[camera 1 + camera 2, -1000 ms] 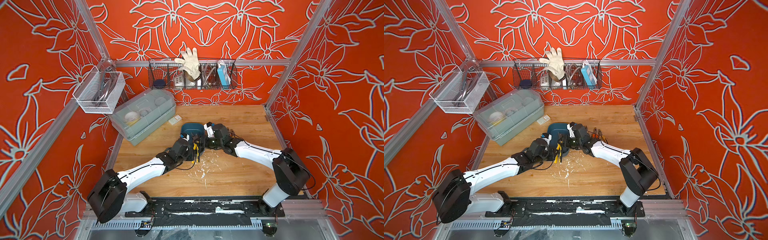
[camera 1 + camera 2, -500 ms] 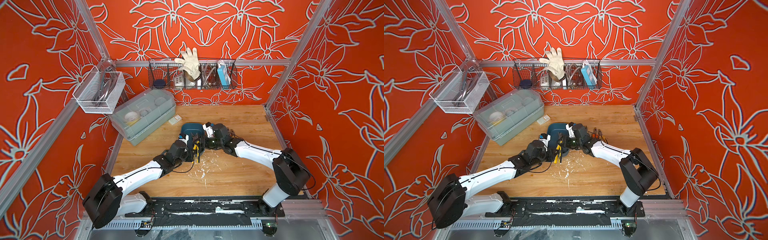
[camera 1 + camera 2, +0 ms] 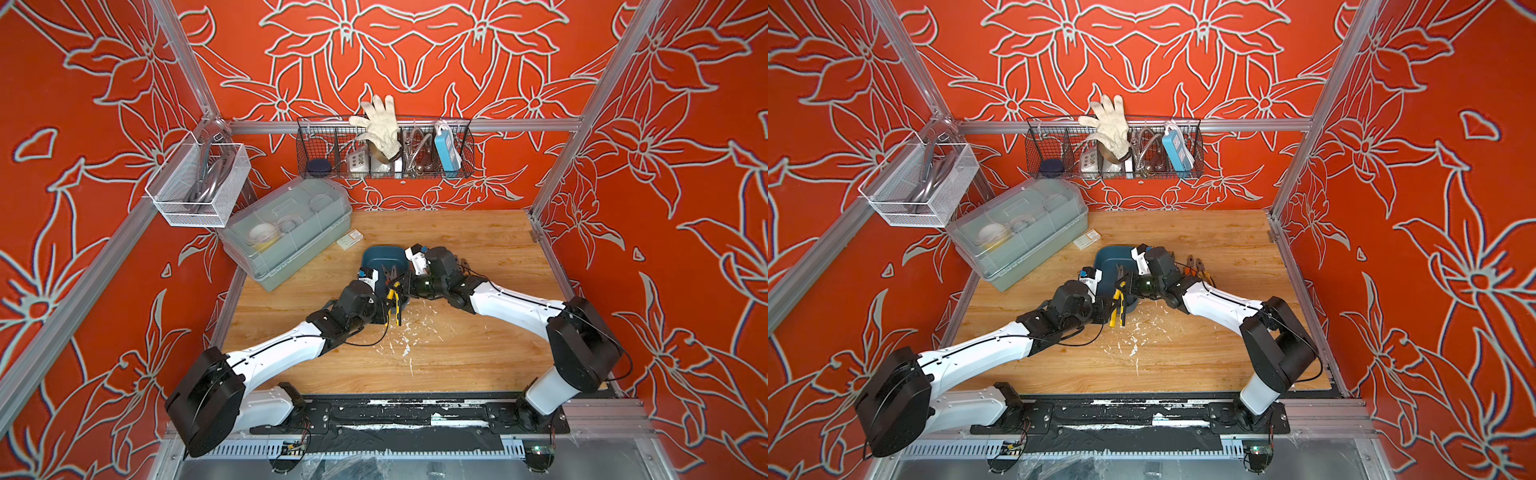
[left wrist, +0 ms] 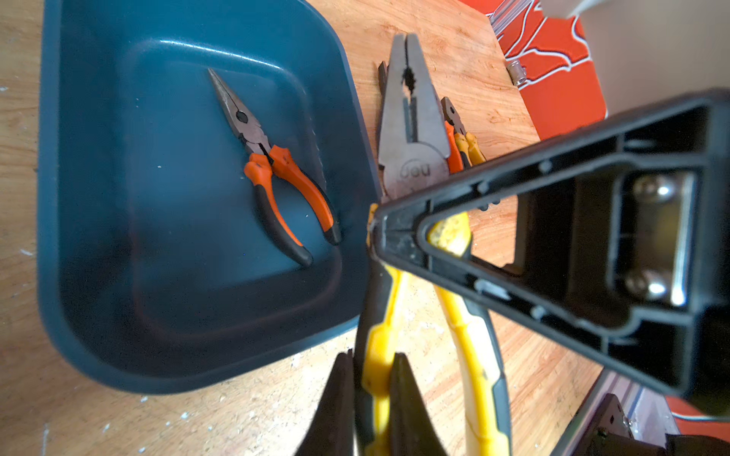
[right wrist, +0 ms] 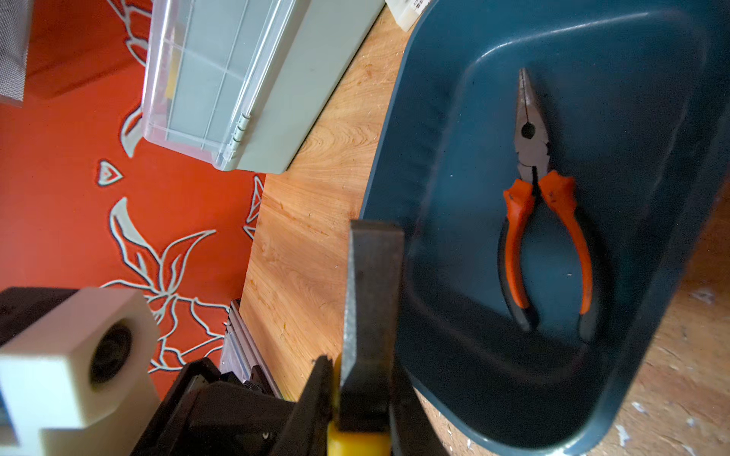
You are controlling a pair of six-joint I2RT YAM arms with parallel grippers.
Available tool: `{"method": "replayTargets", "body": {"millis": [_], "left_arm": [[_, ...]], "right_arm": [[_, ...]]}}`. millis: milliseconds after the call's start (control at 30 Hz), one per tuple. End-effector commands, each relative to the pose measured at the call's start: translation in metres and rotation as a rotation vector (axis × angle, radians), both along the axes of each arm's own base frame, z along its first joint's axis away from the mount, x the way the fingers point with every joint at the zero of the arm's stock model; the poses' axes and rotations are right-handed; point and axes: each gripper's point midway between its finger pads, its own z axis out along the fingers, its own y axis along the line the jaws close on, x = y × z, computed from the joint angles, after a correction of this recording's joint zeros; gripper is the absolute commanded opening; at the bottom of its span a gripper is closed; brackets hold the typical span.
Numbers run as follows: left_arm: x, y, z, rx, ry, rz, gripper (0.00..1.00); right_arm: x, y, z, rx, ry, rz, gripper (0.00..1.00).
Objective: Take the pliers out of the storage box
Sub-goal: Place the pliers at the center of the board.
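Since a second ago the left arm's big black joint has swung nearer and leftward, and the right pincer (image 5: 363, 367) has closed onto the grey metal head of the yellow-handled pliers (image 3: 395, 301). The left pincer (image 4: 373, 355) grips one yellow-and-black handle. These pliers hang at the near right corner of the teal storage box (image 3: 374, 259), where orange-handled long-nose pliers (image 4: 272, 166) lie alone. More pliers (image 3: 1196, 266) lie on the counter (image 3: 457, 353) right of the box. An oval stamp at the pivot reads "deli".
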Motion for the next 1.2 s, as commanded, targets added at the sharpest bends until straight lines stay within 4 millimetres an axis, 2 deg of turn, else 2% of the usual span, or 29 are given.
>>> {"method": "replayTargets", "body": {"millis": [0,33,67,133,267,400,500,633,733,833,967,1167], "left_arm": [[0.009,-0.008,0.035,-0.078,-0.098,-0.001,0.47],[0.010,-0.005,0.034,-0.072,-0.099,0.012,0.57],[0.010,-0.003,0.034,-0.068,-0.101,0.023,0.62],[0.010,0.002,0.035,-0.065,-0.108,0.046,0.69],[0.012,0.012,0.036,-0.049,-0.114,0.094,0.69],[0.015,0.019,0.031,-0.023,-0.106,0.139,0.68],[0.016,0.016,0.027,-0.018,-0.091,0.129,0.67],[0.018,0.011,0.021,-0.009,-0.065,0.116,0.67],[0.020,0.007,0.014,0.007,-0.044,0.107,0.66],[0.023,0.003,0.005,0.025,-0.015,0.098,0.65],[0.025,-0.004,-0.005,0.039,0.020,0.076,0.64],[0.028,-0.011,-0.014,0.050,0.054,0.059,0.63]], "right_arm": [[-0.002,-0.001,0.018,0.008,-0.050,0.013,0.00],[-0.002,-0.004,0.019,0.002,-0.058,0.006,0.00],[-0.001,-0.007,0.019,-0.002,-0.064,-0.001,0.00],[-0.001,-0.015,0.024,-0.006,-0.078,-0.009,0.00],[-0.002,-0.043,0.032,-0.033,-0.109,-0.035,0.00],[-0.012,-0.083,0.031,-0.106,-0.144,-0.041,0.00],[-0.022,-0.114,0.019,-0.186,-0.158,-0.049,0.00],[-0.028,-0.147,-0.011,-0.254,-0.120,-0.093,0.00],[-0.030,-0.158,-0.035,-0.290,-0.079,-0.100,0.00],[-0.028,-0.158,-0.053,-0.288,-0.034,-0.103,0.00],[-0.021,-0.147,-0.066,-0.223,0.011,-0.098,0.00],[-0.004,-0.130,-0.072,-0.096,0.065,-0.111,0.00]]}}
